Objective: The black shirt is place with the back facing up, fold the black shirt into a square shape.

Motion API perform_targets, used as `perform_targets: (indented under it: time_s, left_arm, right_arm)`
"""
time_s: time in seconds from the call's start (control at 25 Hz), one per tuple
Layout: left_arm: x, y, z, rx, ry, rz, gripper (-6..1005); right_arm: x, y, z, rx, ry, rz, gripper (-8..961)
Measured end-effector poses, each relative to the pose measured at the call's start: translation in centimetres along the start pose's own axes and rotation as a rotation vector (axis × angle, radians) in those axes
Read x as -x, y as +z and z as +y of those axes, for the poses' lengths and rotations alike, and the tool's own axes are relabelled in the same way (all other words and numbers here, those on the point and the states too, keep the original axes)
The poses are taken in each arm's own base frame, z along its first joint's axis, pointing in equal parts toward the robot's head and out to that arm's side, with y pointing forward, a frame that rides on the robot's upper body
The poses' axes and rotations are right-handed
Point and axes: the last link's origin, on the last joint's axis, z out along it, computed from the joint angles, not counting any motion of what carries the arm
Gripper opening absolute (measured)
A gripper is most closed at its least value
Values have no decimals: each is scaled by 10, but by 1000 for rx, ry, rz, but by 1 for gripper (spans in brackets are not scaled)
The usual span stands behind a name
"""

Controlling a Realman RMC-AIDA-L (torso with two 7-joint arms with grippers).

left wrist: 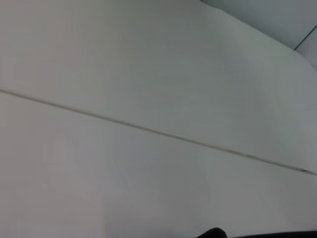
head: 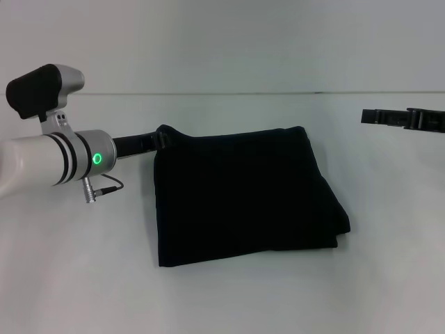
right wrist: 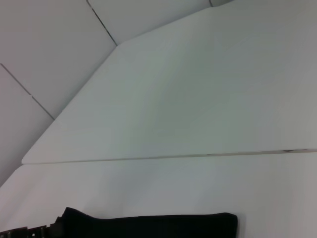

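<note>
A white desk (head: 229,299) seen from the robot's head camera. The black shirt (head: 243,195) lies in the middle of it, already folded into a compact, roughly square bundle, with a layered fold edge showing along its right side. No lettering shows, so the printed side appears to be tucked inside or underneath.

The left tool (head: 154,141) reaches in from the left and meets the bundle's far left corner, which stands up in a small peak at its tip. That suggests it is pinching the fabric there to set or straighten the corner, though whether it is clenched or released cannot be told.

The right tool (head: 372,116) hovers above the desk, well to the right of the shirt, touching nothing; its state cannot be told either
</note>
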Motion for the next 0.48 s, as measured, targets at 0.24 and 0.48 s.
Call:
perform_targets:
  time_s: [0.24,0.48]
  left_arm:
    - [-10,1,5,7,18,9,77]
    - [-31,4,17,26,65,27,29]
  right_arm:
    - [-2,2,0,-3,-2,0,884]
    - [-4,5,0,-7,3,0,885]
